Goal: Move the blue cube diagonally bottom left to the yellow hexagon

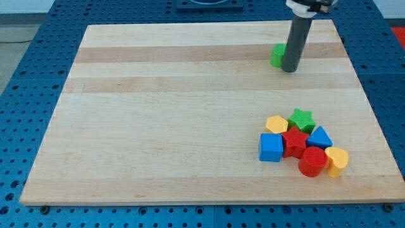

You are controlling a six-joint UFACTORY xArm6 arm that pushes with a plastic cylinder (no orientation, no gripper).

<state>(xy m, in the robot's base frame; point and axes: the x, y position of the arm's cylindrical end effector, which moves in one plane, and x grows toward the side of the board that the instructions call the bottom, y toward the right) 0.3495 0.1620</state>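
Note:
The blue cube (pixel 271 147) lies at the left of a tight cluster near the view's bottom right. The yellow hexagon (pixel 276 124) sits just above it, touching or nearly so. My tip (pixel 289 69) is far up near the view's top right, well above the cluster. It stands right beside a small green block (pixel 277 56), touching its right side or nearly so.
The cluster also holds a green star (pixel 301 118), a red star (pixel 294 141), a blue triangular block (pixel 320 137), a red cylinder (pixel 312 162) and a yellow heart-like block (pixel 336 160). All rest on the wooden board (pixel 158 126), whose right edge runs close to the cluster.

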